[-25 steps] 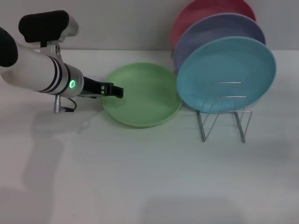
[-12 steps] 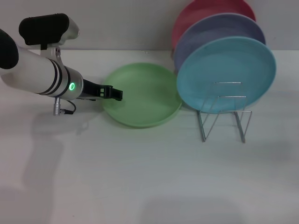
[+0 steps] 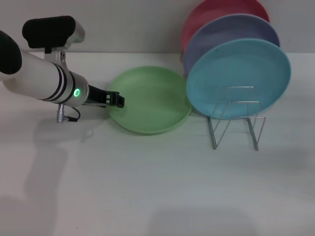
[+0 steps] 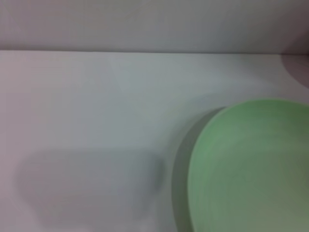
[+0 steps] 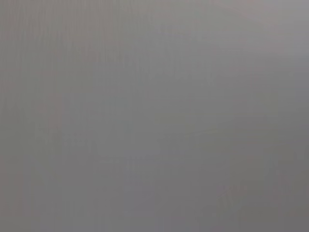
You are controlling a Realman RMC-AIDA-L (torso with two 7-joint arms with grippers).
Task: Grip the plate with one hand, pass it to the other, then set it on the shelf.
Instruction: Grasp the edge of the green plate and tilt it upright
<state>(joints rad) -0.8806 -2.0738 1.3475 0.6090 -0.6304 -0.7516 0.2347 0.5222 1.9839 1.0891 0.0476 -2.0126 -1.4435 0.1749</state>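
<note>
The light green plate [image 3: 152, 98] lies flat on the white table, left of the rack. It also shows in the left wrist view [image 4: 251, 164], close by. My left gripper [image 3: 116, 100] sits low at the plate's left rim, reaching in from the left; whether it touches the rim I cannot tell. The shelf [image 3: 236, 125] is a thin silver wire rack standing to the right of the plate. My right gripper is out of view; the right wrist view shows only plain grey.
A sky-blue plate [image 3: 238, 78] stands upright in the rack, with a lavender plate [image 3: 231, 29] and a pink plate [image 3: 211, 12] behind it. The white table [image 3: 147, 187] stretches out in front. A wall runs along the back.
My left gripper has drawn back a little to the left and dropped slightly at the plate's left rim. The plate and the rack have not moved.
</note>
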